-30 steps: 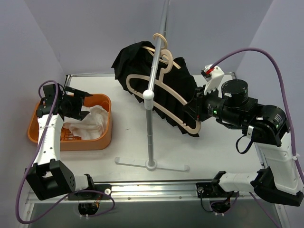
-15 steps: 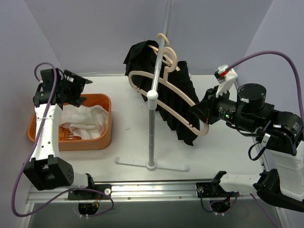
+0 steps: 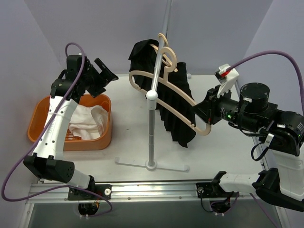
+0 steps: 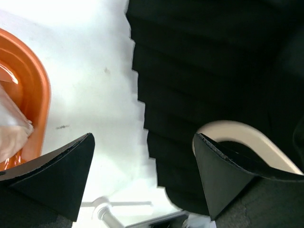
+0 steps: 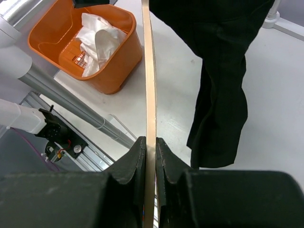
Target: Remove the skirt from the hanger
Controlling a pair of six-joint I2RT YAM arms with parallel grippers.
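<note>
Right gripper [image 3: 203, 113] is pinched shut on the low end of the cream hanger [image 3: 173, 59], which is hooked on the rack's pole [image 3: 151, 128]. Black pleated skirt [image 3: 173, 118] is draped over another hanger behind that one, hem hanging toward the table. Left gripper [image 3: 102, 76] is up by the skirt, spread wide, holding nothing. Orange basket [image 3: 105, 137] of white cloth [image 3: 90, 118] sits left.

An orange basket [image 3: 95, 141] holding a white cloth [image 3: 88, 121] sits left of the metal stand [image 3: 151, 137].
</note>
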